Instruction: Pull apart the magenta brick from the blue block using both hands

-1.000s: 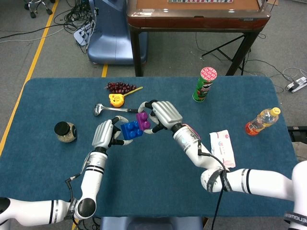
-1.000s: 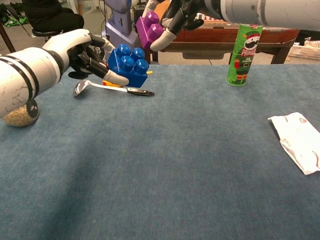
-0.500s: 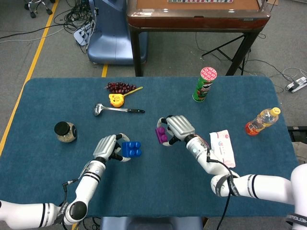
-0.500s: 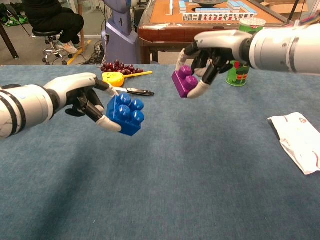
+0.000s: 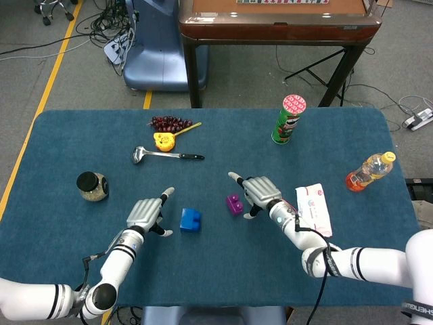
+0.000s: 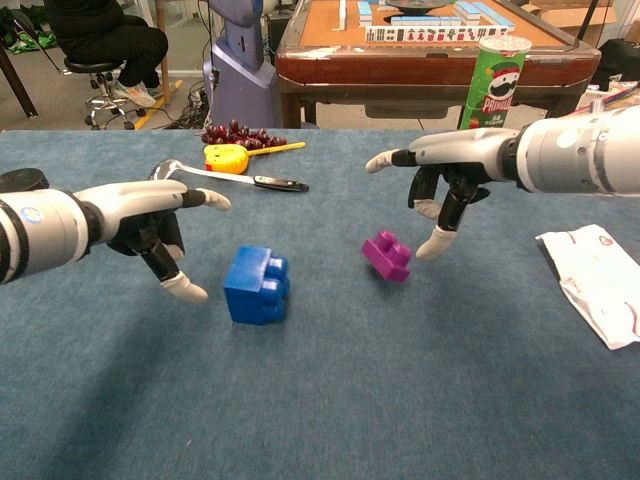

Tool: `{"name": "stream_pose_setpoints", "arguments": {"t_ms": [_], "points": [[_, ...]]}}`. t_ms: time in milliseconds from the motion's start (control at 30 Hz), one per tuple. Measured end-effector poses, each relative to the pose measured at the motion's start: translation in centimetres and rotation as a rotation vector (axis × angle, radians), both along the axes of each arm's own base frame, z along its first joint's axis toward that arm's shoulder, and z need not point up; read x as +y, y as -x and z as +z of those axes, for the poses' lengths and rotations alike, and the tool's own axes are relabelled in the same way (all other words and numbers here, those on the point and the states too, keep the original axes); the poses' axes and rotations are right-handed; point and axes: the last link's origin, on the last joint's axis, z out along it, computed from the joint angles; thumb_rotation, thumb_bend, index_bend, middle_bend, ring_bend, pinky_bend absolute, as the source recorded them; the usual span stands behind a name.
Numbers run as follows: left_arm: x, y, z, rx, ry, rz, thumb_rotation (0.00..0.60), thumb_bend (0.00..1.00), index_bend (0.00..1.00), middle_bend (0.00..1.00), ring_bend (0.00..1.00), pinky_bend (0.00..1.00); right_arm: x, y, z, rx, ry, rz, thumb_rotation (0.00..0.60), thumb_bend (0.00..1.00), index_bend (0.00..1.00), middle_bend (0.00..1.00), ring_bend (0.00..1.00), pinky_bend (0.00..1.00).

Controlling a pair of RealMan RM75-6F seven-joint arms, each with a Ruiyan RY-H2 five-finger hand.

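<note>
Blue cloth-covered table point(image 5: 61, 135), grey floor and a wooden table beyond. Magenta brick point(image 5: 235, 204) point(image 6: 387, 255): small, studded, tilted on the cloth, lying just off the right hand's fingertips, apart from them. Blue block point(image 5: 190, 219) point(image 6: 258, 285): larger, studs facing sideways, resting on the cloth just beside the left hand, not touching it; the two pieces lie separate, between the hands. Left hand point(image 5: 145, 215) point(image 6: 150, 226): released, holding nothing, one finger stretched forward, the others bent downward, hovering low over the cloth. Right hand point(image 5: 260, 192) point(image 6: 452, 172): likewise released and holding nothing, one finger extended toward the table's middle, the others pointing down beside the brick. Beyond the left hand: ladle point(image 5: 162, 155), yellow long-handled toy point(image 5: 164, 141), grapes point(image 5: 169, 123), jar point(image 5: 92, 186). Beyond the right hand: green can point(image 5: 289, 120) point(image 6: 490, 89); to its outer side, white packet point(image 5: 314, 209) point(image 6: 597, 280) and bottle point(image 5: 368, 171).
</note>
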Motion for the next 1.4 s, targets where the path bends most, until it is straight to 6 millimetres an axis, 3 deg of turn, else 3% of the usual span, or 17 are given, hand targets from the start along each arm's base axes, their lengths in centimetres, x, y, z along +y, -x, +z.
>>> {"name": "stream_pose_setpoints", "arguments": {"t_ms": [167, 233, 333, 533, 767, 933, 1100, 1400], "points": [[-0.4, 1.7, 2.4, 0.033, -0.076, 0.025, 0.6, 0.0, 0.0, 0.7, 0.79, 1.0, 0.5, 1.3, 3.1, 0.007, 0.047, -0.021, 0.6, 0.0, 0.0, 0.62, 0.62, 0.83], [-0.7, 2.6, 3.4, 0.043, -0.114, 0.031, 0.6, 0.0, 0.0, 0.6, 0.69, 0.97, 0.9, 2.0, 4.7, 0.01, 0.072, -0.036, 0.6, 0.0, 0.08, 0.56, 0.53, 0.75], [-1.0, 3.8, 4.6, 0.057, -0.169, 0.017, 0.6, 0.0, 0.05, 0.56, 0.64, 0.94, 1.7, 3.2, 7.2, 0.004, 0.107, -0.07, 0.6, 0.0, 0.23, 0.48, 0.43, 0.63], [-1.4, 6.8, 7.7, 0.095, -0.351, -0.083, 0.6, 0.0, 0.17, 0.54, 0.55, 0.89, 3.9, 6.2, 12.4, 0.059, 0.223, -0.069, 0.6, 0.0, 0.24, 0.4, 0.34, 0.44], [-3.5, 12.2, 12.9, 0.124, -0.497, -0.156, 0.6, 0.0, 0.22, 0.51, 0.52, 0.85, 8.9, 10.6, 17.1, 0.143, 0.391, -0.074, 0.6, 0.0, 0.26, 0.4, 0.34, 0.41], [-6.2, 15.9, 16.3, 0.221, -0.545, -0.167, 0.6, 0.0, 0.23, 0.51, 0.5, 0.82, 13.1, 13.2, 19.4, 0.147, 0.479, -0.099, 0.6, 0.0, 0.28, 0.4, 0.33, 0.41], [-8.3, 17.0, 17.1, 0.216, -0.536, -0.128, 0.6, 0.0, 0.24, 0.5, 0.5, 0.8, 16.6, 15.2, 21.0, 0.117, 0.542, -0.137, 0.6, 0.0, 0.29, 0.4, 0.34, 0.41], [-10.5, 18.1, 17.9, 0.201, -0.587, -0.061, 0.6, 0.0, 0.26, 0.5, 0.5, 0.79, 20.1, 17.1, 22.3, 0.088, 0.599, -0.153, 0.6, 0.0, 0.3, 0.4, 0.34, 0.41]]}}
